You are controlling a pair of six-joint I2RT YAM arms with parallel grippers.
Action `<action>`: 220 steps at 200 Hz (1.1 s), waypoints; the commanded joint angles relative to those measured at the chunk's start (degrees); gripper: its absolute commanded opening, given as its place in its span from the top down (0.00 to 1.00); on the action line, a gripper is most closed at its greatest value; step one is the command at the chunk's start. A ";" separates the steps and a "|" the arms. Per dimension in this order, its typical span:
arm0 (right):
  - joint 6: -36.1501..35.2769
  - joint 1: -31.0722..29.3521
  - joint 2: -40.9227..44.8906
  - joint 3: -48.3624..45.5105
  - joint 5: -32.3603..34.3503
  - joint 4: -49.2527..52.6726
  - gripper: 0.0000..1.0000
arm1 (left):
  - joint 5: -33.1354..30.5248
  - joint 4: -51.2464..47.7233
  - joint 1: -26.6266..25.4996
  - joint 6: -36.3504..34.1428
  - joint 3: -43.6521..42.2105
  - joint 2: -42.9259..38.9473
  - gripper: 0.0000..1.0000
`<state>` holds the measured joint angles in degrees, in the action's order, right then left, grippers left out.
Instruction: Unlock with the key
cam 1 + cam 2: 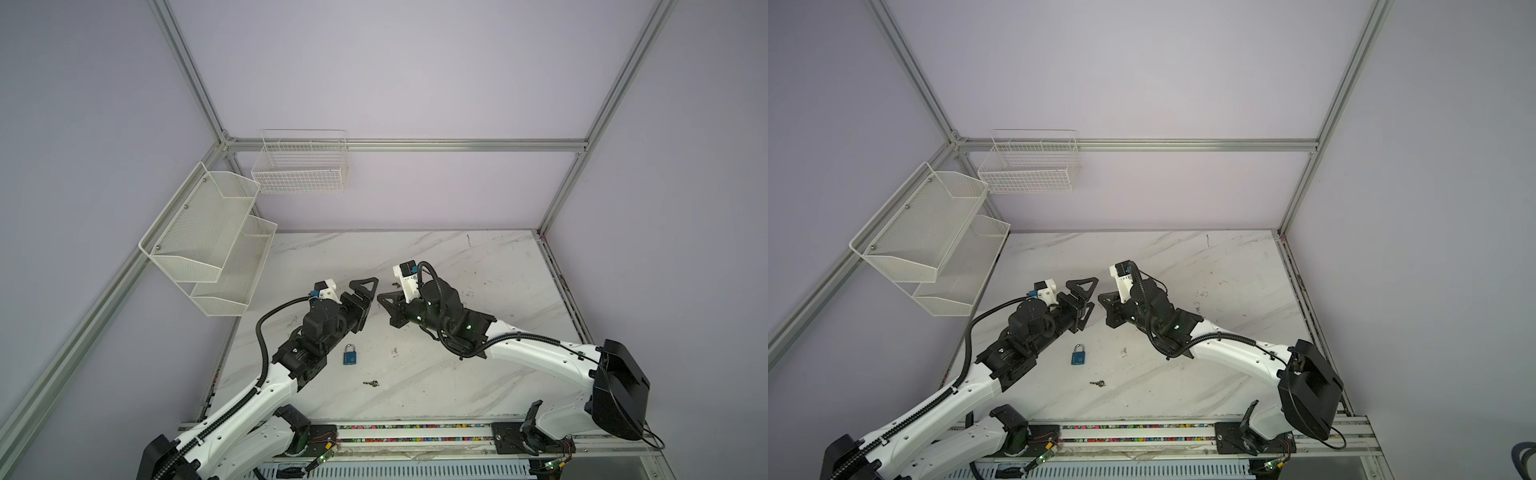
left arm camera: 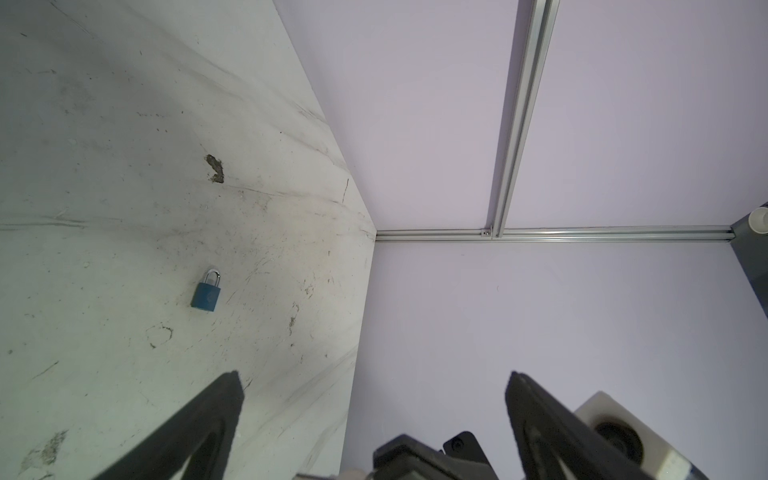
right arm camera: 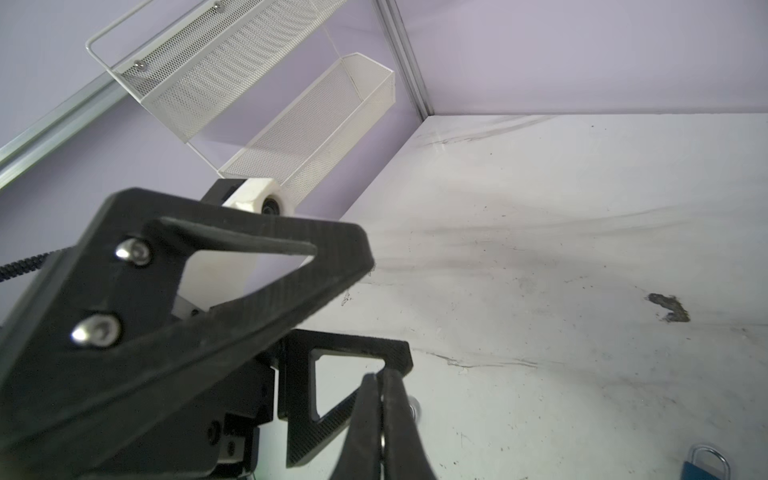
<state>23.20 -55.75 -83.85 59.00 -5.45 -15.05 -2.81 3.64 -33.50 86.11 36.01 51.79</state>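
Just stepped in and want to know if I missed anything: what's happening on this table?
Something small is being handled. The blue padlock lies flat on the marble table, shackle apparently closed, and the small key lies apart from it, nearer the front edge. Both arms hover beyond them, the left gripper open, the right gripper shut on a small, thin metal thing. Unlocking has not begun.

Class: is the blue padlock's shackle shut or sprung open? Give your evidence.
Shut. On the padlock, both shackle legs meet the body in both top views; the key lies apart on the table, not inserted.
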 commanded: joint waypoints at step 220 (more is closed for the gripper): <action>0.44 -1.38 -0.32 -2.36 2.32 -10.22 1.00 | -4.52 7.56 -1.87 7.72 0.79 -2.82 0.13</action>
<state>23.97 -56.69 -86.70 58.26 -5.54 -24.18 -6.74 8.58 -35.07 93.60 35.99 49.69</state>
